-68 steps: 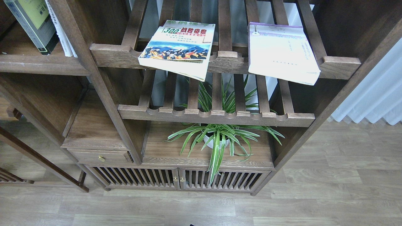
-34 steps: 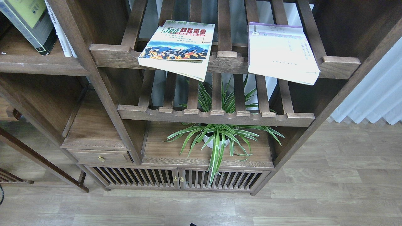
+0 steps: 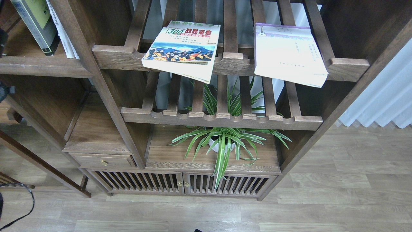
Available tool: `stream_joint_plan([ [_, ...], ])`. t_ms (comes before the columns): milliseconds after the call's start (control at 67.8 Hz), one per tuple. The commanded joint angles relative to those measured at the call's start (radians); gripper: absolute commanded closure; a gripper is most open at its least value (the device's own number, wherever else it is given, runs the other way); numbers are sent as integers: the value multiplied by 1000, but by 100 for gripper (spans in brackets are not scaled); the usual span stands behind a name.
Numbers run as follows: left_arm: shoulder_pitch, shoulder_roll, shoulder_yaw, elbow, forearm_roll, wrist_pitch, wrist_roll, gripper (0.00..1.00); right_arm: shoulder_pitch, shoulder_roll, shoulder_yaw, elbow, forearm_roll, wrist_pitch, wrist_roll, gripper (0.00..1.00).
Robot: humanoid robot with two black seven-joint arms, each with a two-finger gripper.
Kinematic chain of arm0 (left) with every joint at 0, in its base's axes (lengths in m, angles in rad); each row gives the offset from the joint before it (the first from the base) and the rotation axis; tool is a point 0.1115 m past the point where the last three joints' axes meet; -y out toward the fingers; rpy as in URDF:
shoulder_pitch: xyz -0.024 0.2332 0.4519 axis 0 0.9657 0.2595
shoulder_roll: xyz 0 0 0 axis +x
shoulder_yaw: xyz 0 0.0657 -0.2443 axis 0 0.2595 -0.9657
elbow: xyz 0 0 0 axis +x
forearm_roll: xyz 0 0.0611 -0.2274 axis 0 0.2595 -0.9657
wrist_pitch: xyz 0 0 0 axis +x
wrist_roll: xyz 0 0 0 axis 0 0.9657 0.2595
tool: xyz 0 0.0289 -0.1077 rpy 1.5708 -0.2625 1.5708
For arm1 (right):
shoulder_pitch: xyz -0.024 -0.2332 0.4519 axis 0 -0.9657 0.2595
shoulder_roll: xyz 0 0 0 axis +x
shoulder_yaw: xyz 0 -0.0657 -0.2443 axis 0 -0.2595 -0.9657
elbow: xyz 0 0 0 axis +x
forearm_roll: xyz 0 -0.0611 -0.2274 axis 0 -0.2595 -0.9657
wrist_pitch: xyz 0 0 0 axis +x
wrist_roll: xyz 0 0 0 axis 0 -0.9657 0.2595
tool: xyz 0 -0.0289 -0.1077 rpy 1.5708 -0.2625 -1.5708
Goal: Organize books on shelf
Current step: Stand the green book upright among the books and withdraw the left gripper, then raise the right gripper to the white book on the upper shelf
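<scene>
- books come first: the black-grey book [image 3: 37, 25] with its yellow-green panel stands leaning on the solid dark-brown shelf [image 3: 42, 66] at the far left, its top cut off by the upper edge of the view.
- thin white-spined books [image 3: 62, 35] stand just right of it, touching or nearly touching its side, against the upright post.
- the cream book [image 3: 183, 50] with the colourful picture and "300" title lies flat, cover up, on the upper slatted rack [image 3: 231, 62], left of the rack's middle; its near corner juts out past the scalloped front rail.
- the white book [image 3: 288, 54] with the purple top band lies flat on the same rack, well to the right of the cream one (the two are apart, with bare slats between them); its near edge also overhangs the rail.
- a lower slatted rack [image 3: 222, 119] sits beneath, and the green striped leaves of a potted plant [image 3: 222, 143] poke up through it from the board below.
- dark shapes show at the far left edge and a black cable [image 3: 19, 206] loops over the wooden floor at the near left corner; i cannot tell what the shapes are.
- neither gripper appears anywhere in the view, so whether either is parted, closed or holding something cannot be told.
</scene>
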Motion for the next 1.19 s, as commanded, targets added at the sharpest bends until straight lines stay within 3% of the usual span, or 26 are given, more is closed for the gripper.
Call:
stream_joint_plan([
  [0, 0, -29, -1, 0, -67, 0, -47, 32, 0, 0, -1, 0, 0, 0, 0, 0],
  [133, 0, -67, -1, 0, -98, 0, -106, 28, 0, 0, -1, 0, 0, 0, 0, 0],
  [383, 3, -144, 7, 0, -173, 0, -122, 17, 0, 0, -1, 0, 0, 0, 0, 0],
  [531, 3, -178, 8, 0, -184, 0, -143, 15, 0, 0, -1, 1, 0, 0, 0, 0],
  [781, 3, -182, -1, -26, -187, 0, -211, 13, 0, 0, -3, 0, 0, 0, 0, 0],
  [1179, 117, -173, -7, -158, -199, 0, -218, 13, 0, 0, -3, 0, 0, 0, 0, 0],
])
